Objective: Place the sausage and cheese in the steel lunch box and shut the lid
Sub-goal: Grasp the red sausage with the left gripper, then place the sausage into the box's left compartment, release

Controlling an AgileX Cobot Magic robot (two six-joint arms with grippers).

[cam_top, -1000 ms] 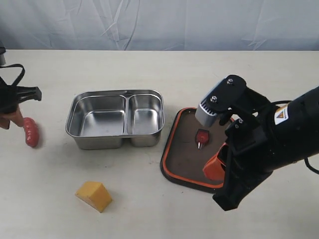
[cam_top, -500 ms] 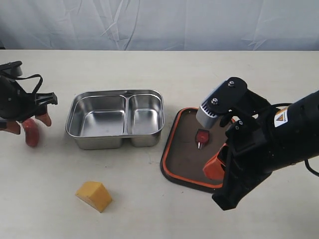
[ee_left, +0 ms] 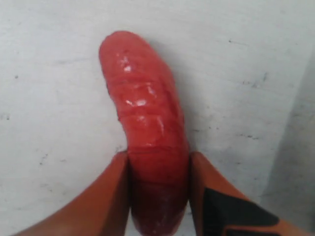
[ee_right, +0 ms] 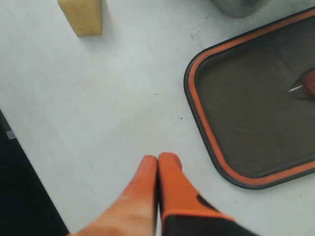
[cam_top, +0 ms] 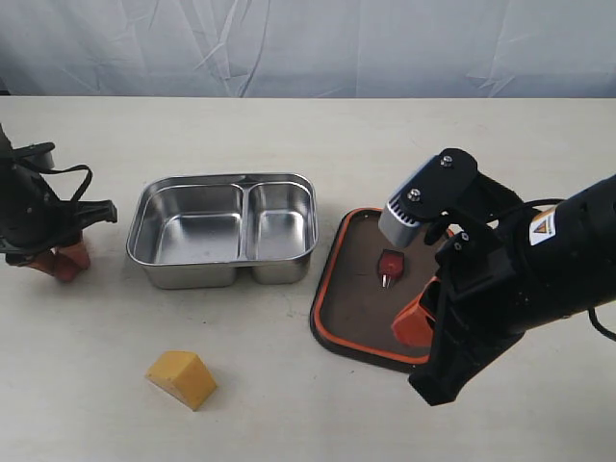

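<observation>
The red ridged sausage (ee_left: 147,123) lies on the table, with my left gripper (ee_left: 158,157) shut on its near end, one orange finger touching each side. In the exterior view that gripper (cam_top: 56,262) is down at the table left of the empty steel lunch box (cam_top: 192,274), and only a bit of the sausage (cam_top: 64,272) shows. The cheese (cam_top: 181,377) sits in front of the box. The dark lid (cam_top: 351,308) lies seal-up to the box's right, its red valve tab (cam_top: 390,262) showing. My right gripper (ee_right: 158,158) hangs shut and empty beside the lid (ee_right: 256,123).
The cheese (ee_right: 81,14) also shows in the right wrist view, far from the right gripper's fingertips. The big black right arm (cam_top: 500,289) hangs over the lid's right side. A pale cloth backdrop (cam_top: 308,48) closes off the back of the table.
My left gripper came in from the left edge, dropped over the sausage and closed on it. The right arm, lid, box and cheese have not moved.
</observation>
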